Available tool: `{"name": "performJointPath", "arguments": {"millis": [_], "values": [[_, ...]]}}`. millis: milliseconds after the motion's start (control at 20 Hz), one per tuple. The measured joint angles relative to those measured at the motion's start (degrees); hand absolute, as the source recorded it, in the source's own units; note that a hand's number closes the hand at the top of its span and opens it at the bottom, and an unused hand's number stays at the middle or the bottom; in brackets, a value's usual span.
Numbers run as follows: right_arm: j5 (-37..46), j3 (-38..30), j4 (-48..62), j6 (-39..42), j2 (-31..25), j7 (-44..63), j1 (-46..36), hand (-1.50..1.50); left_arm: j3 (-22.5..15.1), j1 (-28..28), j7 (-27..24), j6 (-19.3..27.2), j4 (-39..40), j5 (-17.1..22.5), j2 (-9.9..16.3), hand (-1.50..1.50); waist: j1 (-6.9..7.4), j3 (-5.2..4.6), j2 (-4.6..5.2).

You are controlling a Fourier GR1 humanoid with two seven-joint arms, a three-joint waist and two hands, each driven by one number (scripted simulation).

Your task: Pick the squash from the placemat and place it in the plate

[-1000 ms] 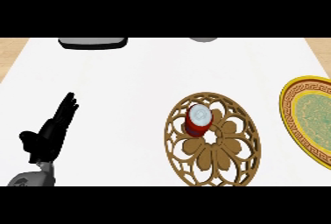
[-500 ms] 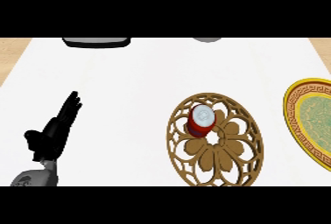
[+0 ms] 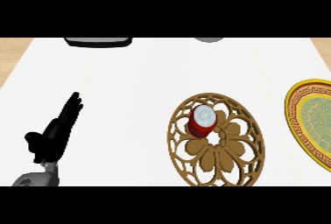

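Left hand (image 3: 55,131) low at eight o'clock of the view, released: fingers straight and together, pointing up toward one o'clock, thumb out to the side, nothing in it. Parked near the edge, well apart from everything else on the counter (image 3: 129,87), probably because the work lies on the other side. Right hand nowhere in view, so no saying how its fingers stand.

Further in, around five o'clock: round wooden placemat (image 3: 220,154), cut through in a flower pattern, lying flat. On it, toward its upper left at about eleven o'clock from its middle, the squash (image 3: 202,121): short red body, pale round top, standing upright, more like a small can than a vegetable. Not yet picked, no hand near it.

At three o'clock, partly cut by the view's edge: plate (image 3: 295,114) with gold rim and green middle, just beside the placemat, not touching. Short carry to the right, likely a job for the right hand.

Farthest, at the counter's back: dark tray (image 3: 98,42) at eleven o'clock, grey round thing (image 3: 209,39) at twelve. Out of the way, no part in the task.
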Motion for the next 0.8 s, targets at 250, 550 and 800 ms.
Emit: {"name": "performJointPath", "arguments": {"millis": [250, 550, 800], "values": [[0.5, 1.1, 8.0, -3.7, 2.8, 0.7, -8.2, -1.50, 1.0, 0.1, 0.2, -1.1, -0.2, 0.5, 0.6, 0.00, -0.10, 0.03, 0.00], [3.0, 2.7, 18.8, -8.7, 5.7, 3.3, -15.7, -1.50, 1.6, -0.1, -2.2, -2.1, 2.4, 0.1, 0.6, 0.00, -0.25, 0.00, 0.03], [0.1, 0.8, 21.7, -9.9, 6.7, 3.9, -18.3, -1.50, 1.8, -0.2, -0.9, -1.5, 1.1, -0.3, 0.1, 0.00, -0.56, 0.02, -0.05]]}}
